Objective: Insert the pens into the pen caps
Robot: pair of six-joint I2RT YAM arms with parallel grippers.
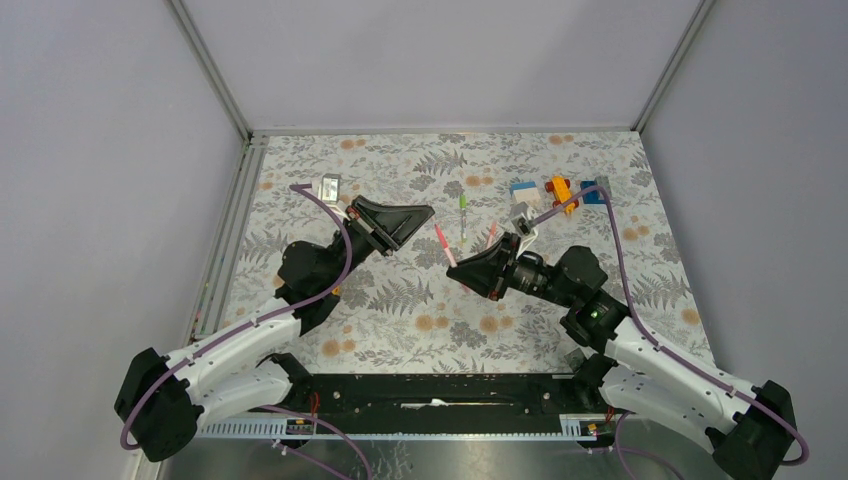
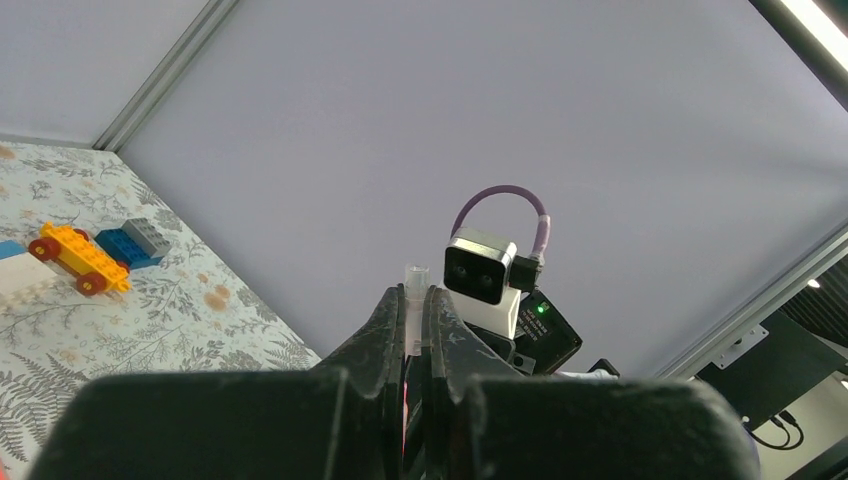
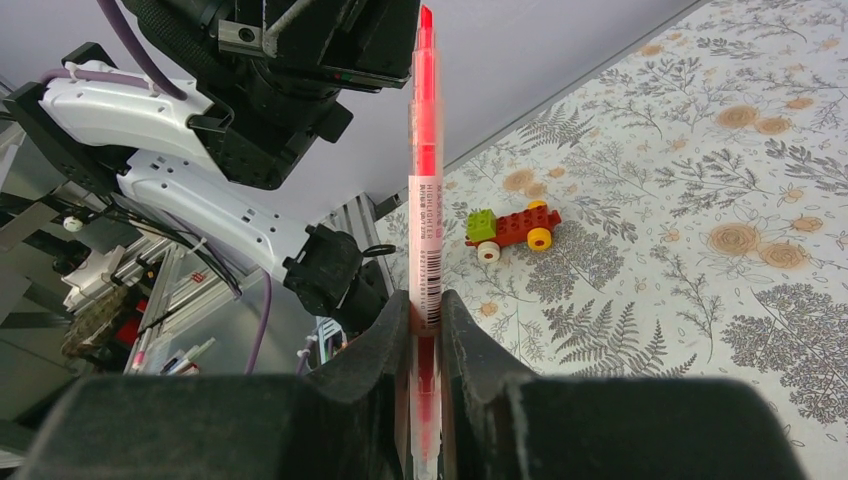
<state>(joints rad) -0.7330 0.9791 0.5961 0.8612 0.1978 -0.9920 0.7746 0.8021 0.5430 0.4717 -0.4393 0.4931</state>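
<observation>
My right gripper (image 3: 425,305) is shut on a pink-red pen (image 3: 424,170) with a barcode label. The pen sticks out past the fingertips and points at the left arm. In the top view this pen (image 1: 444,246) reaches from my right gripper (image 1: 458,270) toward my left gripper (image 1: 425,212), with a gap between them. My left gripper (image 2: 415,298) is shut on a small clear-white pen cap (image 2: 415,285) whose open end pokes out of the tips. A white pen with a green end (image 1: 462,214) and a pink piece (image 1: 490,235) lie on the mat between the arms.
Toy blocks stand at the back right: a white-blue one (image 1: 523,188), an orange-yellow car (image 1: 560,190) and a blue-grey block (image 1: 593,192). A red-yellow toy car (image 3: 511,228) sits near the left arm. A silver camera sits on the left arm. Walls enclose the floral mat (image 1: 430,330).
</observation>
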